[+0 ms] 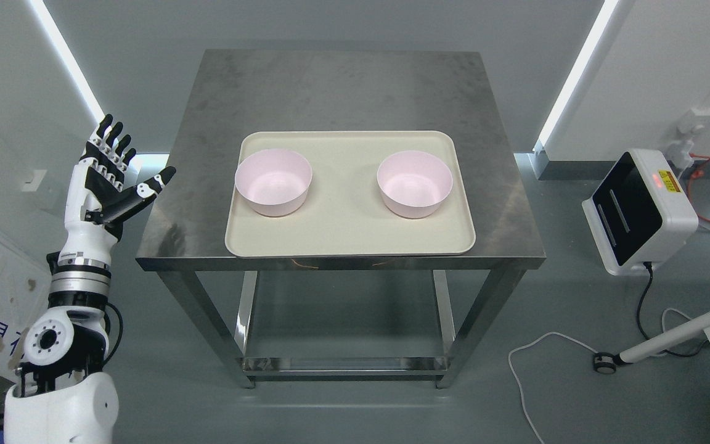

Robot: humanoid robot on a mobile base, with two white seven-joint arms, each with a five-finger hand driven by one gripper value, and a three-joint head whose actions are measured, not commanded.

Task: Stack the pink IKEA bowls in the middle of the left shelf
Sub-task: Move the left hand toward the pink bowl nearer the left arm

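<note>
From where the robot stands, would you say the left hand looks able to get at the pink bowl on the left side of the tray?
Probably yes. The left hand is raised, open and empty, beside the table's left edge. Nothing stands between it and the left pink bowl, which sits upright and uncovered on the tray.

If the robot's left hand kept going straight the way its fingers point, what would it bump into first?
Probably nothing on the table. The left hand is open beside the steel table, fingers pointing up and away, past the table's left edge. That path looks free toward the wall; depth is hard to judge. Only its thumb aims toward the left pink bowl.
</note>
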